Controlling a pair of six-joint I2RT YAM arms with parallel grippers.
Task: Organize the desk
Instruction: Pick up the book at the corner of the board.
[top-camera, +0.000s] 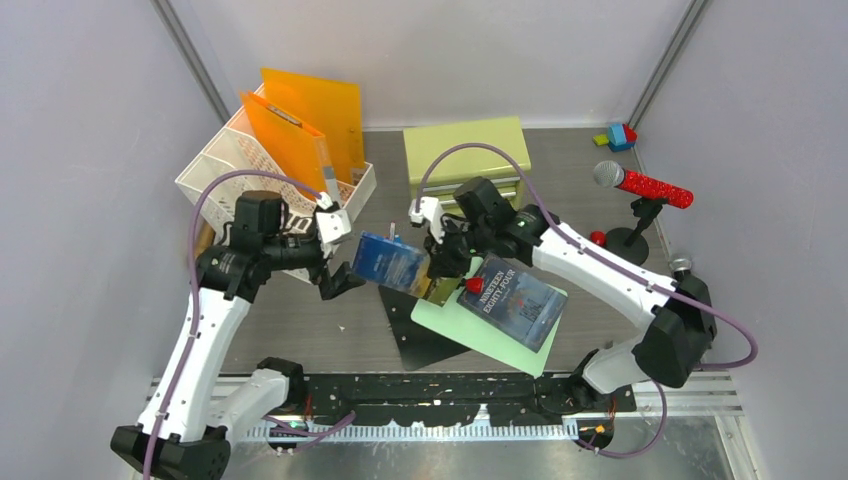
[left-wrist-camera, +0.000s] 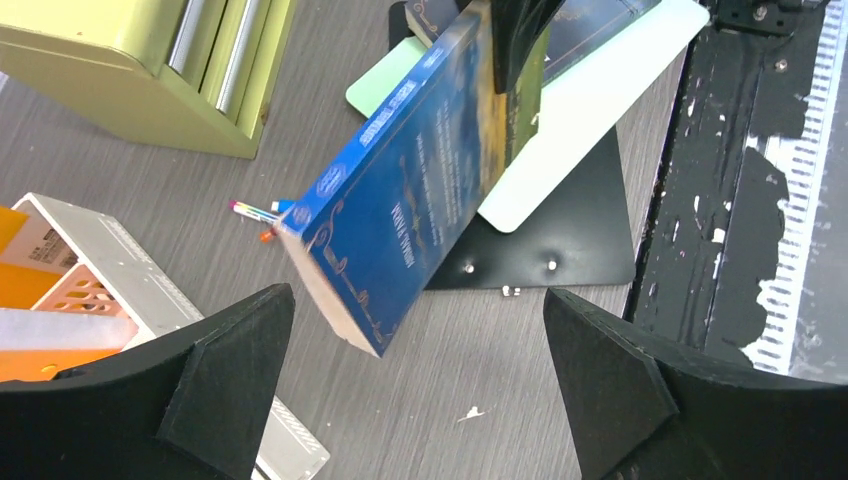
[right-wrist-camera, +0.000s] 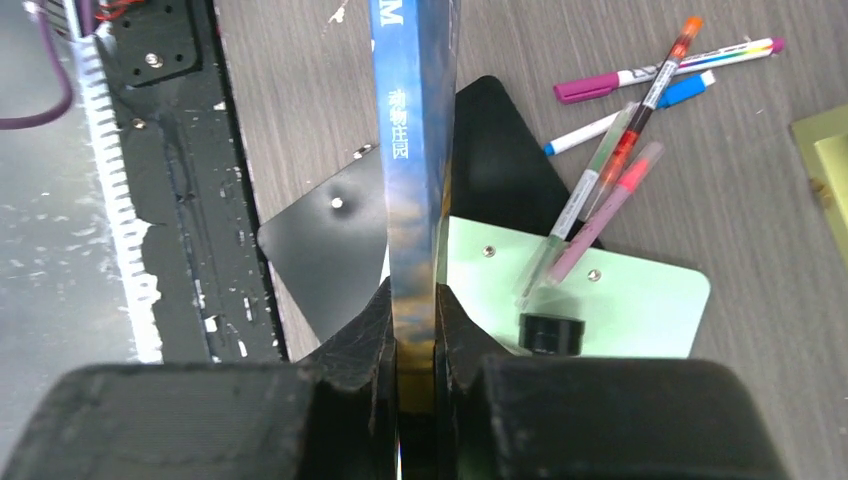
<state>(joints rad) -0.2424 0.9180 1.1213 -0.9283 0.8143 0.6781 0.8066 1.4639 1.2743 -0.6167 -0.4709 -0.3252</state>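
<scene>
clamping the blue book (top-camera: 392, 262) by one end, the right gripper (top-camera: 440, 262) holds it on edge above the middle of the desk (top-camera: 300, 330), its fingers (right-wrist-camera: 370, 330) clenched against both covers. the left gripper (top-camera: 340, 258) hangs at the book's other end with its fingers (left-wrist-camera: 235, 350) spread wide, one on each side and neither touching it. the desk lies beneath both arms, with its black perforated rail along the near edge. a second book (top-camera: 515, 300) lies flat on a pale green bookend (top-camera: 450, 320) near the near edge, right of centre, and a black bookend (top-camera: 420, 340) sits partly under that one. several pens (right-wrist-camera: 640, 130) lie loose on the wood and on the green plate. a yellow-green cabinet (top-camera: 465, 150) stands at the far edge, and a white basket (top-camera: 225, 165) holding orange folders (top-camera: 300, 125) fills the far left corner.
</scene>
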